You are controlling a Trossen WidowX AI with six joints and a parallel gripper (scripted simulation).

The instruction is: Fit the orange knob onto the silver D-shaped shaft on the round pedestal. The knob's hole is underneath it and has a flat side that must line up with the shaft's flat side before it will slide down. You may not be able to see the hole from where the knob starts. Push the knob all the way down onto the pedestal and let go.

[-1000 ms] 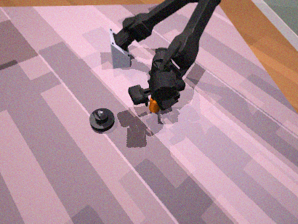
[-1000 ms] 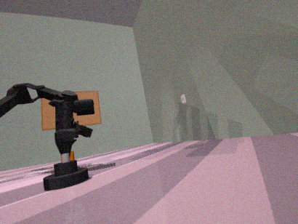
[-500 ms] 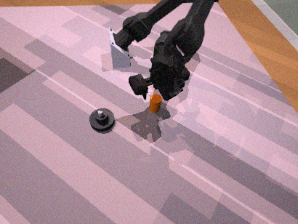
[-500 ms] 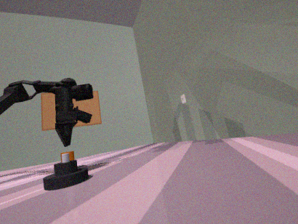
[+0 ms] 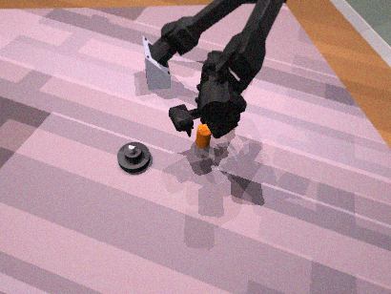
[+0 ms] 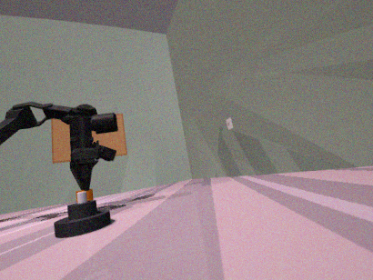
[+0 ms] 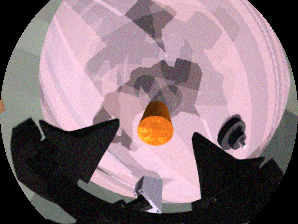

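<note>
The orange knob [image 5: 203, 137] [image 6: 90, 195] [image 7: 155, 131] stands upright on the table, away from the pedestal. Its underside and hole are hidden. My gripper [image 5: 203, 132] [image 6: 85, 189] [image 7: 157, 129] is open above the knob. In the wrist view the knob shows between the spread fingertips, with a gap on both sides. The dark round pedestal [image 5: 125, 165] [image 6: 68, 228] [image 7: 226, 137] stands left of the knob in the top view and at the right in the wrist view. Its silver shaft [image 5: 132, 148] [image 6: 82, 196] [image 7: 243, 143] sticks up bare; its flat side cannot be made out.
A pale grey angled plate [image 5: 157, 73] [image 7: 151, 189] stands behind the gripper, joined to a dark arm part. The wooden edge [image 5: 329, 57] runs along the right side. A brown panel [image 6: 61, 141] shows behind the arm. Shadows lie around the knob.
</note>
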